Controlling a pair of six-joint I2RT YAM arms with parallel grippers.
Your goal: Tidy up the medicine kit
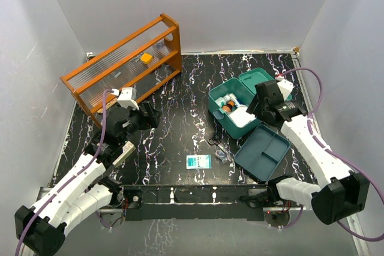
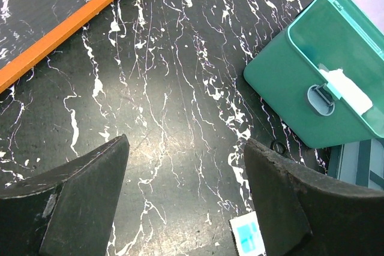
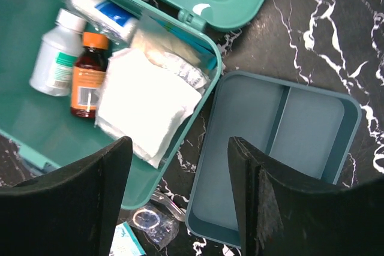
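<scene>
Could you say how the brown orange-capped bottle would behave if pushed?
Lying on its side, the brown bottle with orange cap would probably roll; the white plastic bottle and folded white gauze flanking it likely limit that.

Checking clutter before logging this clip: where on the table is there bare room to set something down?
The widest bare patch is the middle of the table, between the orange rack and the medicine kit. Crowded: front right, where scissors, a blue packet and the divided tray lie close beside the kit.

Teal medicine kit (image 2: 281,83) lies open, lid back.
</scene>
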